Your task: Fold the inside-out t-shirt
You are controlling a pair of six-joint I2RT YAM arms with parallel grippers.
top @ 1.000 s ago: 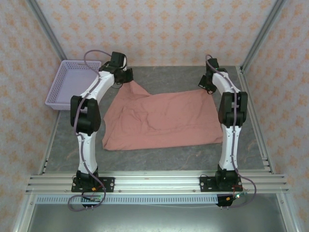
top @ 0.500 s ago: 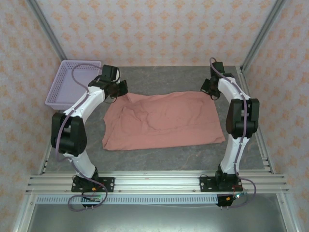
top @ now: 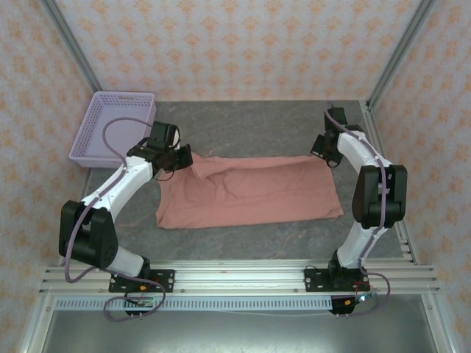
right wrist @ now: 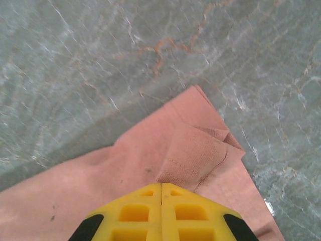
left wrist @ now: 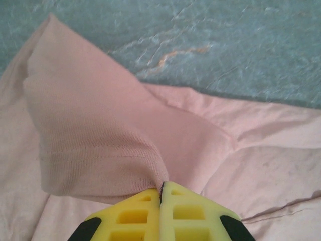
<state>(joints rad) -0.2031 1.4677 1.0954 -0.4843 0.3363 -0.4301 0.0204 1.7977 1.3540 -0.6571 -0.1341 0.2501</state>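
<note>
Top external view: a soft salmon-pink cloth t-shirt [top: 250,193] lies spread out in a wide, roughly rectangular shape on the grey marbled surface [top: 250,121]. It lies to the right of a lavender plastic mesh basket [top: 110,126] and a little nearer the arm bases than the basket is. The left fingers [top: 185,157] sit just beside the basket's near right corner, at the shirt corner closest to the basket. That corner is drawn up into a small peak. The right fingers [top: 324,152] are well apart from the basket, at the shirt's far corner on the side away from it.

Left wrist view: the yellow left fingers [left wrist: 153,198] are pressed together, clamped on a bunched fold of the t-shirt [left wrist: 90,125]. The fold carries a stitched hem line, possibly a sleeve edge, though the close view makes that hard to say.

Right wrist view: the yellow right fingers [right wrist: 153,193] are likewise pressed together, clamped on a doubled-over corner of the t-shirt [right wrist: 185,145], with grey surface [right wrist: 100,60] beyond it
</note>
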